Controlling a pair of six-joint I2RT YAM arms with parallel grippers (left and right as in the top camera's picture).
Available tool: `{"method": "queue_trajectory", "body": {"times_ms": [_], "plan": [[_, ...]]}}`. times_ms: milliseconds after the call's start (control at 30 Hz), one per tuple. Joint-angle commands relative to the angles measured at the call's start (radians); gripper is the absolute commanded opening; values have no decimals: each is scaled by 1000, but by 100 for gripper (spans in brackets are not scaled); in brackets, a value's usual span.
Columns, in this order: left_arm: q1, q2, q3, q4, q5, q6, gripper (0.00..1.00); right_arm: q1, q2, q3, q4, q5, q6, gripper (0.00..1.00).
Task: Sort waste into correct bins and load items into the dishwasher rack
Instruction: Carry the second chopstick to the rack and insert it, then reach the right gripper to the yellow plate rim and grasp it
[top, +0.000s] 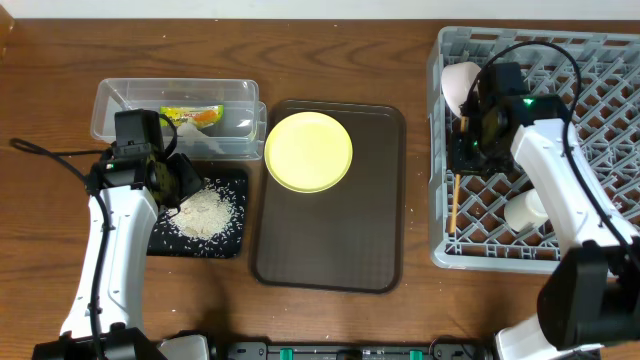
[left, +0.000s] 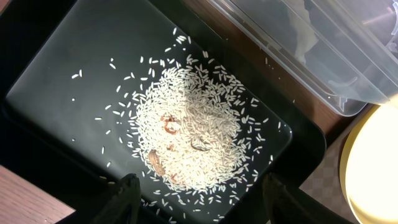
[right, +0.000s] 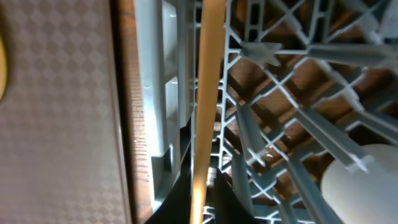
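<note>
Right gripper: clamped on chopstick at dishwasher rack's left wall, bench's right edge; bowl, cup close by. Left gripper: fingers spread, above rice on black tray, left edge; clear bin behind.

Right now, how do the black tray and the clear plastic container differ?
The black tray is opaque and shallow; the clear plastic container is see-through with taller walls. The black tray holds a loose pile of rice; the clear plastic container holds a yellow-green wrapper. Both are rectangular and sit left of the brown tray.
</note>
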Motion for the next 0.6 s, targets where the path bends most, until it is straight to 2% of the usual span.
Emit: {"method": "queue_trajectory", "body": {"times_ms": [0,100,267,433,567], "plan": [[4,-3,7,-6,-5,-9,66,0,5,10,11,-14,-19,26],[4,-3,7,-6,-5,-9,66,0,-12,14,49,-14,-19,33],[4,-3,7,-6,-5,-9,66,0,-59,61,138,-38,-19,33],[4,-3,7,-6,-5,-9,66,34,-92,80,341,-193,-19,42],[4,-3,7,-6,-5,-9,66,106,-70,80,435,-199,-19,49]]}}
